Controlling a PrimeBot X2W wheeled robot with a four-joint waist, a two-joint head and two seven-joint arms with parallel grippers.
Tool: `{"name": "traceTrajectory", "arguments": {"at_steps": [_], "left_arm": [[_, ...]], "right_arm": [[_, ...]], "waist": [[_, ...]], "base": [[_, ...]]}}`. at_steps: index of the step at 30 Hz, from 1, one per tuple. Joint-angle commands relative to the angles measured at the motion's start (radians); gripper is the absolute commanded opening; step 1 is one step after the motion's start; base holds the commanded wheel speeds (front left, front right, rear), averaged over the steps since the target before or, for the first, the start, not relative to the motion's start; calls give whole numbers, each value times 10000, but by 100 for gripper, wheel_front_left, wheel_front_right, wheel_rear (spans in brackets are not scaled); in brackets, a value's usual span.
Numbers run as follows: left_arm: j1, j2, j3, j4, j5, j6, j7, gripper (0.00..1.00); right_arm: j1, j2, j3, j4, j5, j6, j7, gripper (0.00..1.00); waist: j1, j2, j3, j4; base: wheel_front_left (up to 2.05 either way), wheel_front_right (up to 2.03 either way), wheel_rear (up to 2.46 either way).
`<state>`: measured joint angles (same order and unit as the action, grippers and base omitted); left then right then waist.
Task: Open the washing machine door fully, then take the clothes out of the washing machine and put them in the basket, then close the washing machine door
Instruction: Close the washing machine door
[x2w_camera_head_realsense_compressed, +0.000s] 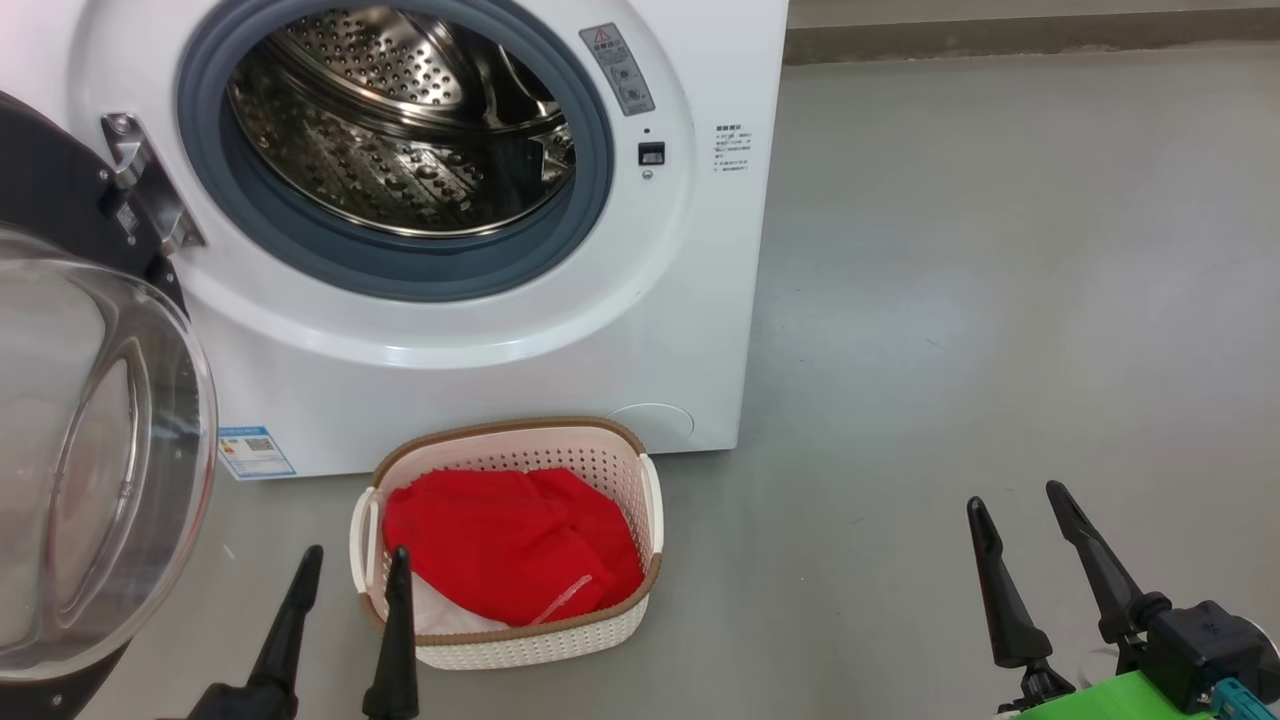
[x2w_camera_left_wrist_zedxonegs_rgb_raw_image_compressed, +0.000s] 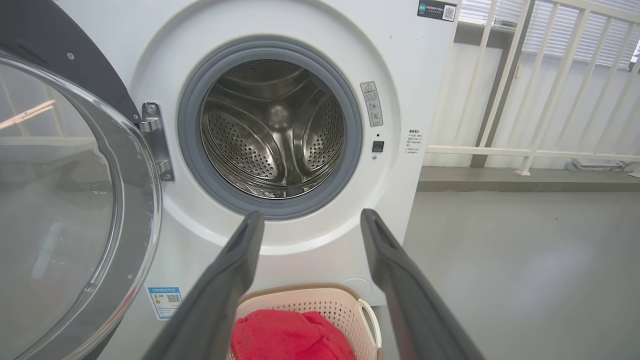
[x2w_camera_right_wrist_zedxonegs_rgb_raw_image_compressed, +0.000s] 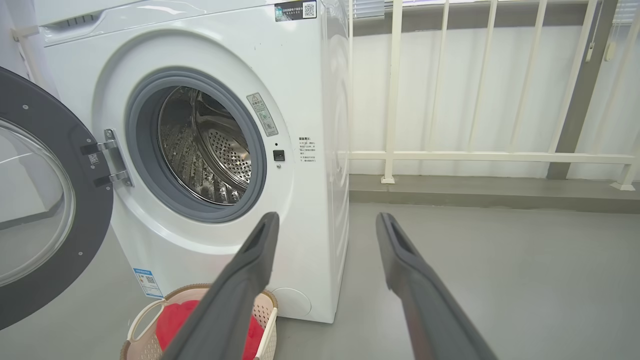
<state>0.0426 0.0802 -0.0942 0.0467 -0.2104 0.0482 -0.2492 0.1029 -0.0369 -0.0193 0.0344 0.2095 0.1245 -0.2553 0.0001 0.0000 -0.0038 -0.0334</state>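
Observation:
The white washing machine stands with its steel drum bare inside. Its door, black-rimmed with a clear glass bowl, hangs swung wide open at the left. On the floor before the machine sits the cream basket holding the red clothes. My left gripper is open, its fingers just left of the basket's near-left corner. My right gripper is open over bare floor far to the right. The wrist views show the door, the basket and the clothes.
Grey floor stretches to the right of the machine. A white railing on a low grey kerb runs behind it. The open door juts out into the space at the left.

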Motion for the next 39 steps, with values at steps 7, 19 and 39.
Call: {"name": "traceTrajectory", "arguments": {"at_steps": [7, 19, 39], "left_arm": [[-159, 205, 269, -315, 161, 254, -79, 100], [-178, 304, 232, -626, 240, 481, 0, 100], [32, 371, 176, -1081, 358, 922, 142, 100]], "right_arm": [[-30, -133, 286, -239, 54, 62, -65, 100], [-184, -133, 632, -213, 38, 62, -65, 100], [-369, -133, 793, -132, -22, 62, -63, 100]], "waist": [[-1, 0, -17, 132], [-1, 0, 129, 1051], [-1, 0, 2, 4021]], "base": [[0, 0, 0], [0, 0, 0], [0, 0, 0]]}}
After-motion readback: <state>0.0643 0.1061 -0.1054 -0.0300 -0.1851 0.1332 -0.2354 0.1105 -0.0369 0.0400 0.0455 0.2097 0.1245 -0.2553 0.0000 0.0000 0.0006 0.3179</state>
